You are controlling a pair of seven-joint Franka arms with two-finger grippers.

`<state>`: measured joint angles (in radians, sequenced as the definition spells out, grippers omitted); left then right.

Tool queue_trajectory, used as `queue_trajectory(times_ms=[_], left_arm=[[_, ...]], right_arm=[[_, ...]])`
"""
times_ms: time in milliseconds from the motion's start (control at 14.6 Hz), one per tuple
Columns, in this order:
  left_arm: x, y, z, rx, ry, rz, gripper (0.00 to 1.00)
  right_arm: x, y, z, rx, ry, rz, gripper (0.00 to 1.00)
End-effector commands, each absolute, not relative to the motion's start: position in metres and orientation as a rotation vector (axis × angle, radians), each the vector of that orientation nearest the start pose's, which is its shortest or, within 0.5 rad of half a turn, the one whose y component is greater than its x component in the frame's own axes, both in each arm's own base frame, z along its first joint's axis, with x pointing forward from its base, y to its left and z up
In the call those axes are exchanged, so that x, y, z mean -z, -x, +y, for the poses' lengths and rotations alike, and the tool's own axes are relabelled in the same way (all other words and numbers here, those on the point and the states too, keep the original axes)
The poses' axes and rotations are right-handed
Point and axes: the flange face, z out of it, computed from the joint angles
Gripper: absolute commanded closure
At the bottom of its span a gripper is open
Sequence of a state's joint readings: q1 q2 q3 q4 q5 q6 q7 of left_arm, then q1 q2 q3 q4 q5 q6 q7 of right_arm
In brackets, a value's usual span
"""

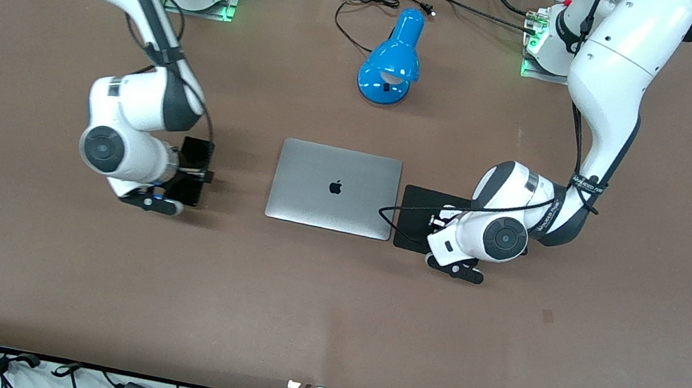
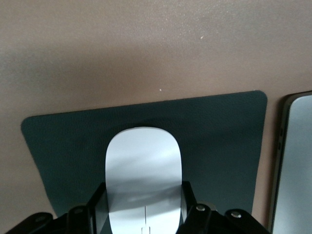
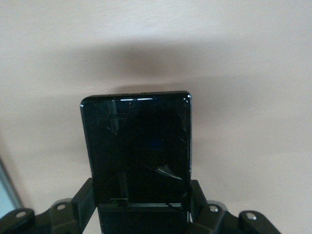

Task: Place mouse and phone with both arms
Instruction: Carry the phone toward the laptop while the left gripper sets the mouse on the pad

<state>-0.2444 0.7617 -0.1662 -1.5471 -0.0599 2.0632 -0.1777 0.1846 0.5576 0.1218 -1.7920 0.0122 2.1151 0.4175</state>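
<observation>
The right gripper (image 1: 186, 172) is seen low at the right arm's end of the table (image 1: 329, 302). Its fingers (image 3: 83, 204) are closed on the two long edges of the phone (image 3: 139, 151), which is held flat, face up; the phone is clear of the table. In the front view the phone (image 1: 197, 149) shows partly under the wrist, near the closed silver laptop (image 1: 334, 188) and apart from it.

The laptop lies at the table's middle, and a blue desk lamp (image 1: 394, 59) with its black cord stands farther from the front camera.

Just beside the laptop, toward the left arm's end, a black mouse pad (image 1: 424, 206) is laid. The left gripper (image 1: 445, 227) is low over this pad (image 2: 214, 146), and the mouse (image 2: 144, 170) is clasped between its fingers (image 2: 95, 207), over the pad's middle. Contact between mouse and pad cannot be told.
</observation>
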Motion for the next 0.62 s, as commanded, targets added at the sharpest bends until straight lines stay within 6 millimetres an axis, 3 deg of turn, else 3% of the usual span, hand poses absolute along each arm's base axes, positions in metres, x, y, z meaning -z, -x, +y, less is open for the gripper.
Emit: queue_trajectory(times_ms=[0, 137, 274, 411, 479, 547], left_arm=[[-0.185, -0.628, -0.262, -0.439, 3.210, 0.247, 0.52], [-0.184, -0.628, -0.261, -0.447, 3.217, 0.234, 0.48], [-0.185, -0.629, -0.259, -0.442, 3.216, 0.235, 0.00], [-0.194, -0.632, -0.257, -0.427, 3.220, 0.226, 0.00], [-0.208, -0.640, -0.252, -0.399, 3.231, 0.215, 0.00], [-0.218, -0.646, -0.239, -0.407, 3.233, 0.185, 0.00]], right_arm=[[-0.216, -0.597, 0.214, -0.348, 3.118, 0.259, 0.62], [-0.211, -0.592, 0.232, -0.324, 3.119, 0.288, 0.62], [-0.208, -0.585, 0.253, -0.305, 3.118, 0.357, 0.62], [-0.191, -0.581, 0.261, -0.304, 3.115, 0.399, 0.62], [-0.185, -0.578, 0.266, -0.296, 3.113, 0.408, 0.62], [-0.178, -0.574, 0.273, -0.286, 3.111, 0.412, 0.62]])
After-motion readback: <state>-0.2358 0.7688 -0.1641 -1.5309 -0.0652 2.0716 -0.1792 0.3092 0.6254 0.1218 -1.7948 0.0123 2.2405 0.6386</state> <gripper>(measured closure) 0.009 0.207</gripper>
